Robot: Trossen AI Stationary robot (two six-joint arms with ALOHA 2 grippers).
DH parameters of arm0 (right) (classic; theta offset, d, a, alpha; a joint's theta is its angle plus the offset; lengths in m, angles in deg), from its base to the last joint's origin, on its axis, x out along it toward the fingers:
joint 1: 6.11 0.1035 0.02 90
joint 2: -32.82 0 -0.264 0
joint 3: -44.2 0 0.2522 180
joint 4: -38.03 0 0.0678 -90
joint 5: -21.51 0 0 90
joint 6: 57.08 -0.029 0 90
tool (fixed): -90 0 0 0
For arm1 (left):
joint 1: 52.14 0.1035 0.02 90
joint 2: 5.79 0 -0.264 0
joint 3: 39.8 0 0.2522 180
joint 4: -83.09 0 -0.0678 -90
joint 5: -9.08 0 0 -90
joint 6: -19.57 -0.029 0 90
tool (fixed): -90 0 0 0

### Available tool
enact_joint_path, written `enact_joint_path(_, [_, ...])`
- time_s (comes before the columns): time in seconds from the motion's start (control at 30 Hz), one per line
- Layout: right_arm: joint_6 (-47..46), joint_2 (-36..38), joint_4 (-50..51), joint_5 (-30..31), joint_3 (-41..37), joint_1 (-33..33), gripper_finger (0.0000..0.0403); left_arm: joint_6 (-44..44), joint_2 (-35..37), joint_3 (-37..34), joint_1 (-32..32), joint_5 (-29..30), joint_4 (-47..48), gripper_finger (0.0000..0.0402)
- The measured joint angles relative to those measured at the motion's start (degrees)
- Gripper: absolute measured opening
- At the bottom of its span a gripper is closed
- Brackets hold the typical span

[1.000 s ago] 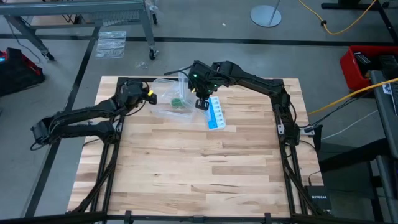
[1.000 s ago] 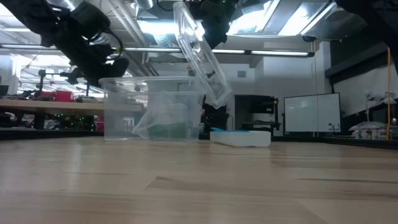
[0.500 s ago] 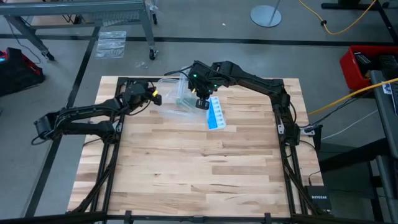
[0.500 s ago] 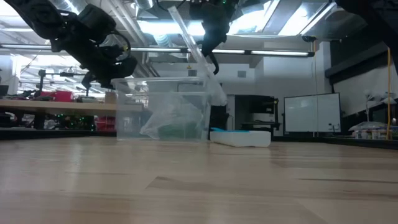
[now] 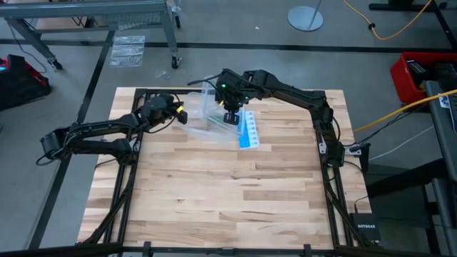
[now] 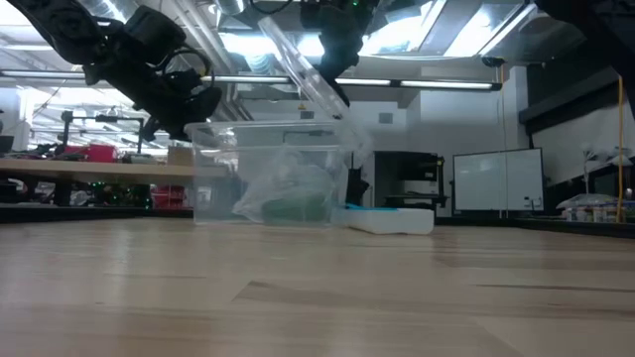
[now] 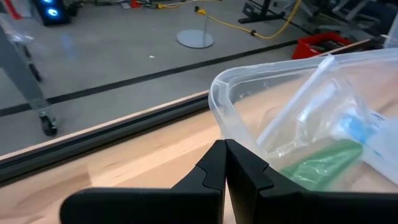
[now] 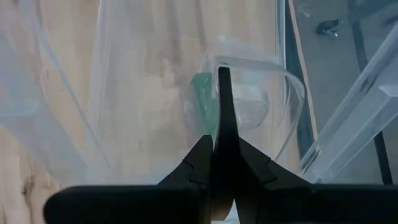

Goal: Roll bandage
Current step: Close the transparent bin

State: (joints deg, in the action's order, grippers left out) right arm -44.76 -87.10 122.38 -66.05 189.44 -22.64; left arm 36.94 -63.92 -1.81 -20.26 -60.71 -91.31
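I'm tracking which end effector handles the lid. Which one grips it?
The right end effector: it is shut on the clear lid, raised and tilted above the box; the left end effector is at the box's side.

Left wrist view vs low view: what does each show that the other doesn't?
Only the left wrist view: a close look at the bandage as a green strip inside crumpled plastic wrapper, and the left gripper shut beside the container's rim. Only the low view: the right gripper holding the clear lid tilted above the container. Both: the clear plastic container on the wooden table, and the blue-and-white pill organizer beside it.
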Motion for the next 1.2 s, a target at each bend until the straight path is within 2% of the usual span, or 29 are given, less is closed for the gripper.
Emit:
enact_joint_path(0.3, [0.0, 0.0, -0.7, -0.5, 0.0, 0.0, 0.0037, 0.4, 0.0, 0.0, -2.7, -2.7, -0.1, 0.0003])
enact_joint_path(0.97, [0.0, -2.1, -2.2, -6.1, 0.1, 0.4, 0.0038, 1.4, 0.0, 0.0, -5.8, -2.8, -0.7, 0.0003])
enact_joint_path(1.2, [0.0, -2.2, -5.0, -6.0, 0.1, 0.4, 0.0094, 1.3, 0.0, 0.0, -5.8, -2.9, -0.4, 0.0003])
